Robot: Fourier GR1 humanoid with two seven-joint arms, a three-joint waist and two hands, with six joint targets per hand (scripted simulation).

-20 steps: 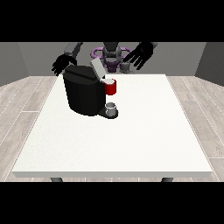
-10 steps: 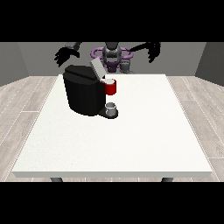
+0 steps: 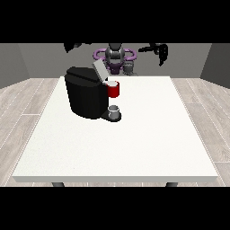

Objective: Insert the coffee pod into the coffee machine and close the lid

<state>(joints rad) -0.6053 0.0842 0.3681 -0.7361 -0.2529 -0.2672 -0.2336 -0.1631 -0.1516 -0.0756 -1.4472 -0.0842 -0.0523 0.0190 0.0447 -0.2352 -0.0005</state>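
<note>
you can't read the fingers of the hand at the view's left (image 3: 75, 45), at 11 o'clock, cut by the top band; table legs (image 3: 57, 184) cut off at 6 o'clock.

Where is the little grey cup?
In the front view, the grey cup sits on the coffee machine's base, left of the white table's middle, right below the red part.

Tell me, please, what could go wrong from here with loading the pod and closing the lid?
The lid stands open and tilted, so a hand coming down could knock it instead of closing it. Both hands, at the view's left and the view's right, hang high and away from the coffee machine, and neither visibly holds a pod.
</note>
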